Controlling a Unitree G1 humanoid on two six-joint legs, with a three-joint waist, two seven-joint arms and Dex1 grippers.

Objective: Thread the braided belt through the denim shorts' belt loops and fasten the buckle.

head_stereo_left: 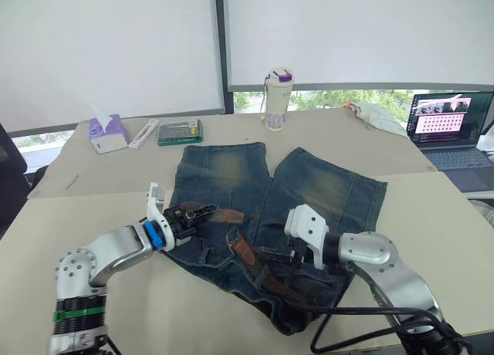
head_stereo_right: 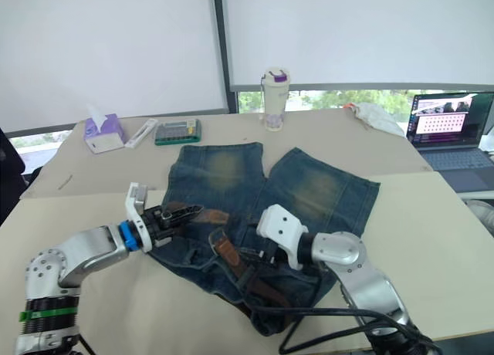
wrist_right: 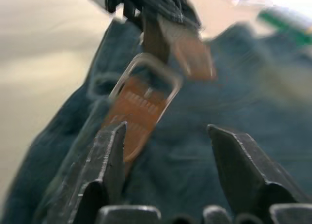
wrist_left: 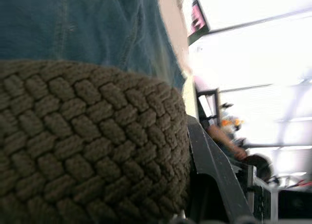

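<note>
The denim shorts (head_stereo_left: 324,185) lie flat on the table with the rumpled waistband nearest me. I cannot make out the belt loops in those folds. The braided belt (head_stereo_left: 266,276) runs slantwise over the waistband. My left gripper (head_stereo_left: 202,213) is shut on the belt's woven end (wrist_left: 87,136), just above the shorts' left side. The silver buckle (wrist_right: 146,85), with a tan leather tab, lies in front of my right gripper. My right gripper (wrist_right: 166,130) is open, low over the waistband, and points at the buckle without touching it.
At the table's far edge are a purple tissue box (head_stereo_left: 106,133), a green calculator (head_stereo_left: 180,131) and a white tumbler (head_stereo_left: 278,89). A laptop (head_stereo_left: 451,127) and a white cloth (head_stereo_left: 378,116) are at the far right. Black cables (head_stereo_left: 363,324) trail near my right arm.
</note>
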